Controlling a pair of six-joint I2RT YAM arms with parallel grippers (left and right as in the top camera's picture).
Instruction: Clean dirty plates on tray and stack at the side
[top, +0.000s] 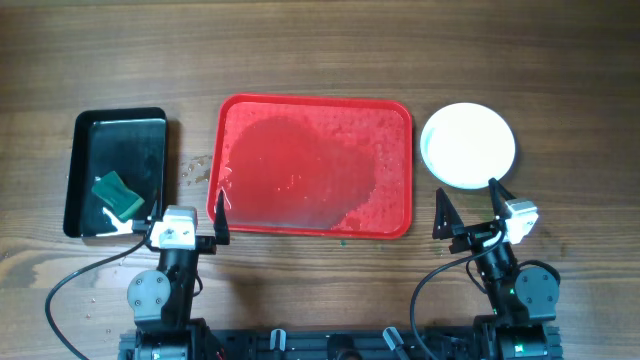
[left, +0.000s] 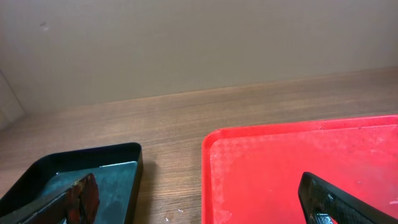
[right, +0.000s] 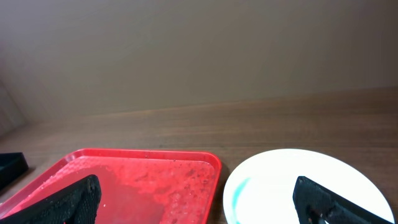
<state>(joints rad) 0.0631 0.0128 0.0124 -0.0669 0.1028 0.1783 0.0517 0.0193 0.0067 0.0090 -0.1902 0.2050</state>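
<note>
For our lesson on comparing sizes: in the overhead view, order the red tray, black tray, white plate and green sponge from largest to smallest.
1. red tray
2. black tray
3. white plate
4. green sponge

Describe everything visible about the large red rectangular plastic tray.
The red rectangular plastic tray has rounded corners and a raised rim. It lies flat on the wooden table, between the black rectangular tray and the white round plate, touching neither. No plate rests on it, but its floor looks wet, with a glossy film mid-tray and droplets toward the right. One finger of the open left gripper overlaps its left edge; it is above the tray, not touching it.
</note>
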